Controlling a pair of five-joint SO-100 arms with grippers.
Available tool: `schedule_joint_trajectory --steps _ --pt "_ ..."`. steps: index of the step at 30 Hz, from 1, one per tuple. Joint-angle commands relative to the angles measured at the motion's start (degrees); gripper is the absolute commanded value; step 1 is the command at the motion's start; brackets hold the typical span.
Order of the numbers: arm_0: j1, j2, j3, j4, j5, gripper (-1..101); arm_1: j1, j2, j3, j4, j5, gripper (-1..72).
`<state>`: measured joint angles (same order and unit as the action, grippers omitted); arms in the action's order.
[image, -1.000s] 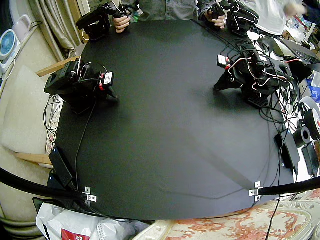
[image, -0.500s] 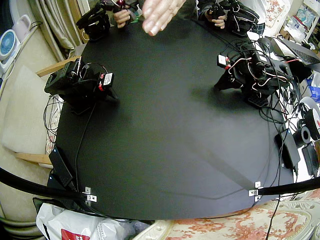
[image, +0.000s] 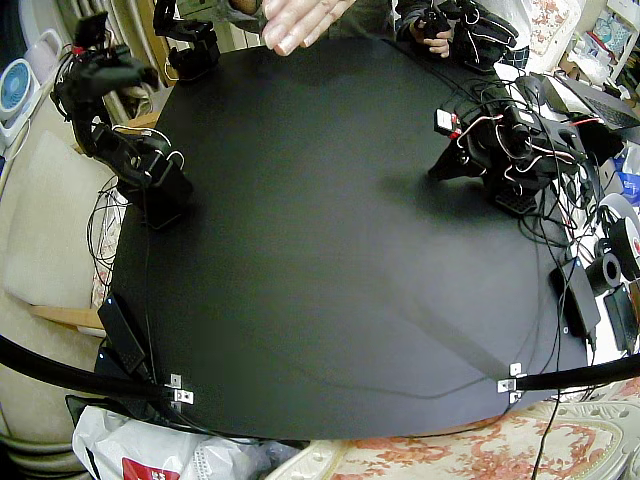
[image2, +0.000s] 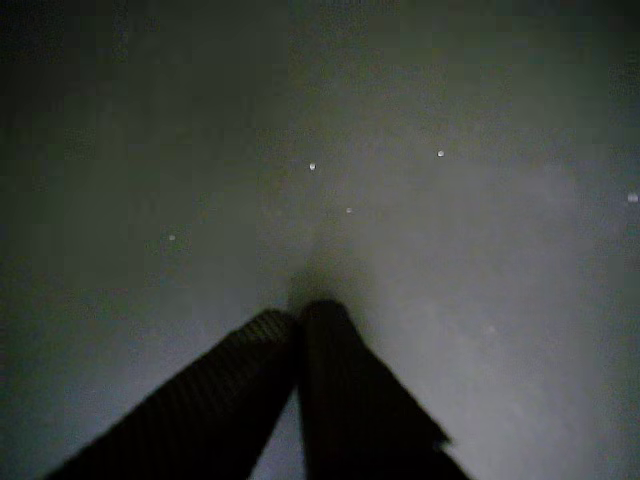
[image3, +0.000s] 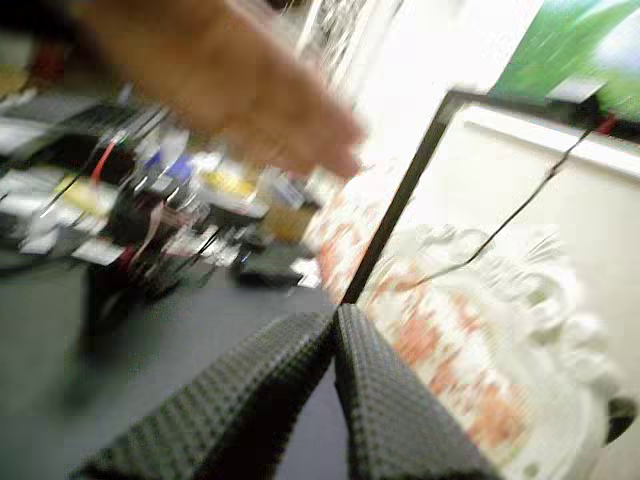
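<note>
The right gripper (image3: 335, 318), closed and empty, stands high at the edge of the round black bench (image: 330, 280); a person's open hand (image: 300, 20) hovers near, so any swing may strike it; the left gripper (image2: 300, 312), closed and empty, lies low over the bench.

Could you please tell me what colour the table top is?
The table top is plain black, shown best in the fixed view.

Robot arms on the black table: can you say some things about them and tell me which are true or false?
The right gripper is shut. True.
The left gripper holds a ball. False: it is shut on nothing, close to the bare black table.
A person's hand shows above the table's far edge. True.
The left arm stretches up high. False: it sits folded low on the table.
</note>
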<state>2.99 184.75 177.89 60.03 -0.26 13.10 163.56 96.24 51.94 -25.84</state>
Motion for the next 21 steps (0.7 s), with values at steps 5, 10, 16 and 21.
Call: schedule_joint_trajectory --steps 5,10,16,21 --pt "0.1 1.0 0.0 -0.4 0.2 0 0.0 -8.0 -2.3 -32.3 3.3 -0.6" --pt "0.1 1.0 0.0 -0.4 0.2 0 -6.4 -5.4 8.7 -49.0 13.2 -0.6" --pt "0.1 1.0 0.0 -0.4 0.1 0 -19.2 -23.1 -0.6 -50.8 11.8 -0.6" --pt "0.1 1.0 0.0 -0.4 0.1 0 -18.1 -30.8 -6.7 -51.3 9.6 -0.6"
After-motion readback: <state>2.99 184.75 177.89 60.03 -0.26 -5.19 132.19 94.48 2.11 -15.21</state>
